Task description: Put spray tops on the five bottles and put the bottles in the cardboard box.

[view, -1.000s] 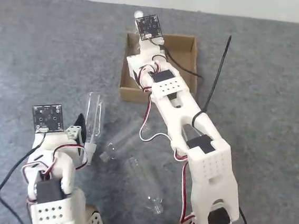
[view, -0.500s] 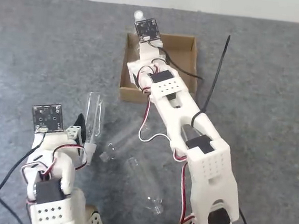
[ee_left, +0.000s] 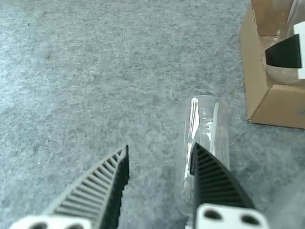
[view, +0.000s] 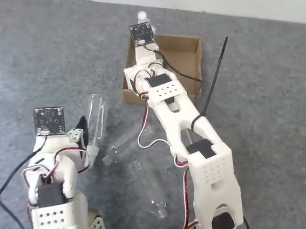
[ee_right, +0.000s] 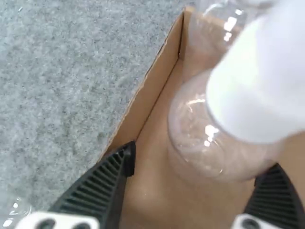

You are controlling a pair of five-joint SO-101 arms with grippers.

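My right gripper (ee_right: 200,164) hangs open over the cardboard box (view: 190,57), its fingers wide on either side of a clear bottle (ee_right: 195,143) with a white spray top (ee_right: 257,86) that stands inside near the box wall. Another clear bottle (ee_right: 221,19) stands in the box corner behind it. A white spray top (view: 142,16) pokes out past the right wrist in the high view. My left gripper (ee_left: 160,151) is open low over the carpet. A clear bottle (ee_left: 205,129) with a white spray top lies just beyond one of its fingers (ee_left: 214,181).
Two topless clear bottles lie on the grey carpet between the arms, one (view: 122,143) near the left gripper, one (view: 148,187) closer to the bases. A black cable (view: 214,82) rises beside the right arm. The cardboard box wall (ee_left: 267,95) stands close past the lying bottle with the spray top.
The right arm's wrist has swung a little to the left over the box. The left arm and the bottles on the carpet have not moved.
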